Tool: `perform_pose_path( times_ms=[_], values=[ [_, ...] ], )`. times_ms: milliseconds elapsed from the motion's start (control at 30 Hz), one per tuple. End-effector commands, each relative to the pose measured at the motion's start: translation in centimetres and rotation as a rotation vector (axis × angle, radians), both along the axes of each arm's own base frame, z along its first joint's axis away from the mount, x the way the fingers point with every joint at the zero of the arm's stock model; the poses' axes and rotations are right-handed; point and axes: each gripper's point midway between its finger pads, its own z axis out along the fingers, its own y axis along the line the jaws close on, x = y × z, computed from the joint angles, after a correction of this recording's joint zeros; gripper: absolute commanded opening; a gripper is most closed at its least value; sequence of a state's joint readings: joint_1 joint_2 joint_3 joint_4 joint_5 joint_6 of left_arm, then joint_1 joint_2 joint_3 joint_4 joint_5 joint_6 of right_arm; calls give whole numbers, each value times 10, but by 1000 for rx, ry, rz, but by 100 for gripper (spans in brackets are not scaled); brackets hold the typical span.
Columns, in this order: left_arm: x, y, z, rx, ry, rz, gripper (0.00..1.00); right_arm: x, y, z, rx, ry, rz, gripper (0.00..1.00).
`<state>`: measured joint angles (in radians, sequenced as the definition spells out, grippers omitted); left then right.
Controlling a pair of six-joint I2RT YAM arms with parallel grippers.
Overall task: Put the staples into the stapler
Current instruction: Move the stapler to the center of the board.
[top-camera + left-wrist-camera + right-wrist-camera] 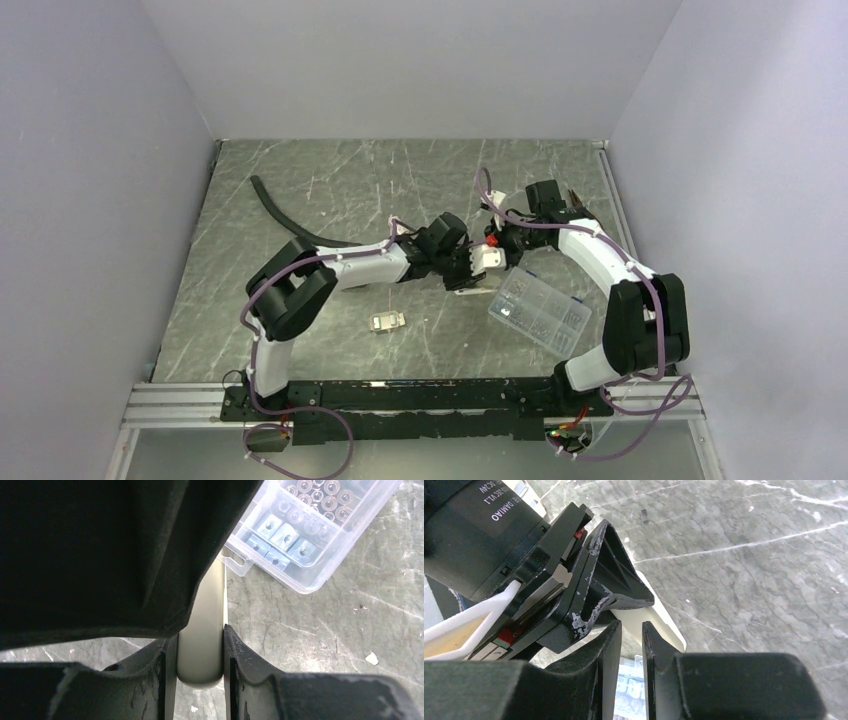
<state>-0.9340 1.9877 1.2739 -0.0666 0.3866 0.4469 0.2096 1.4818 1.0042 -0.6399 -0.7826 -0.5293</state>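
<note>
Top external view has both arms meeting over the middle of the grey marbled bench (330,180); the left arm reaches in from the near left, and the right arm curls round by the far right and comes back toward the centre; the left pincer (452,265) and the right pincer (495,250) sit tip to tip, almost touching, with the stapler (200,630) between them, lifted off the bench as far as this view lets one judge. Left wrist view gives the clearest look; the two black fingers (240,660) press on either side of the stapler's rounded olive-grey arm, which runs away from the camera between them, so this pincer is clamped on it; a large dark shape fills the upper left of that view, probably the other pincer, too close to make out. Right wrist view shows its own fingertips drawn narrow with a slim gap; a pale edge of the stapler lies just beyond and to the right of the tips; I cannot tell whether they grip it or only stand next to it. A clear compartment box (540,310) of metal bits lies on the bench just right of and nearer than the pincers; a small pale item (387,322) rests alone on the near side, left of centre; a black cable (285,215) curves across the far left.
</note>
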Motion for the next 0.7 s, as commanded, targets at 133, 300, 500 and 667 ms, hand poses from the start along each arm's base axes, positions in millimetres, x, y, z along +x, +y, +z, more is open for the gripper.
perform_pose_path(
  times_ms=[133,300,500,667],
  values=[
    [-114,133,-204,715,397,-16,3,0,14,34,75,-93,59,25],
    [-121,140,-215,764,440,-21,3,1,12,34,82,-92,56,25],
    [-116,134,-206,724,432,7,3,2,12,39,91,-106,56,25],
    [-88,109,-162,572,333,27,3,4,13,43,95,-96,55,26]
  ],
)
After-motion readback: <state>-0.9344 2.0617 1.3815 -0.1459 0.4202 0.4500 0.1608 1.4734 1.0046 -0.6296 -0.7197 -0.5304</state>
